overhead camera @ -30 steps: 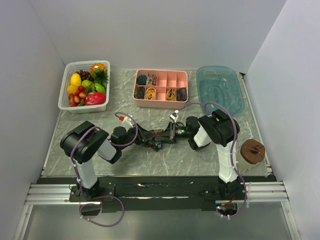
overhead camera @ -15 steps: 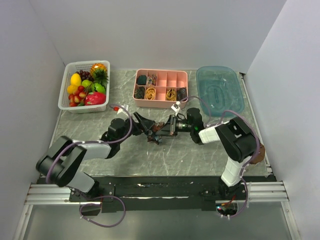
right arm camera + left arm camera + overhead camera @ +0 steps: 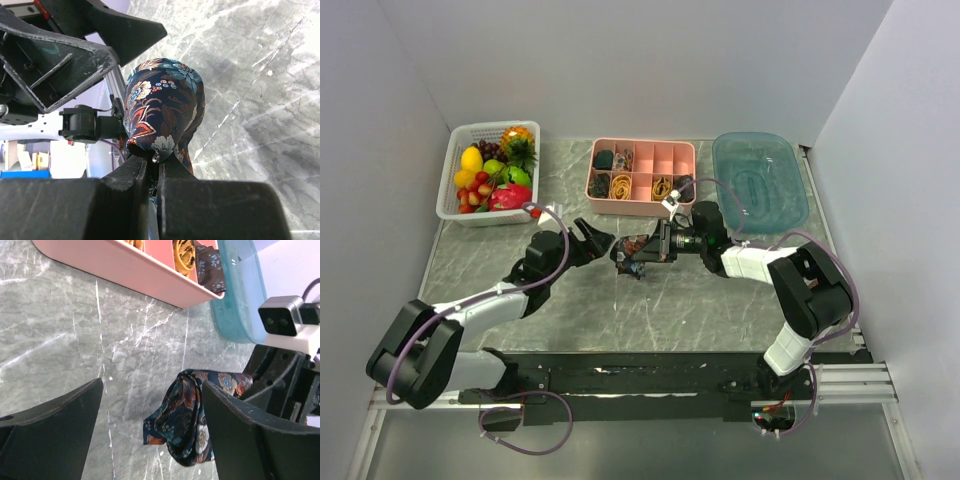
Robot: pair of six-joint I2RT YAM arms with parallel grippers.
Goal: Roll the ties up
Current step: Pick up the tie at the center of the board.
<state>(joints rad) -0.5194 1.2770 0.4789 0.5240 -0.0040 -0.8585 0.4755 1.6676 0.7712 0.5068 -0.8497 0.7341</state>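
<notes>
- One paisley tie [image 3: 162, 107], dark navy fabric with reddish, blue and tan flowers, is bunched into a loose roll over the middle of the table [image 3: 650, 300].
- The right pincer [image 3: 152, 160] is pinched narrow on one end of that roll.
- The left pincer [image 3: 150, 390] stands wide and holds nothing, just left of the roll.
- One pink plastic tray [image 3: 642, 210] sits far centre, split into small square compartments. Three hold dark rolled ties [image 3: 599, 184] and two hold coiled yellow-orange bands [image 3: 621, 186].
- One translucent blue tub [image 3: 760, 175] is at the far right.
- One white lattice basket [image 3: 447, 195] of fruit is at the far left.
- The table is grey, white-veined marble.
</notes>
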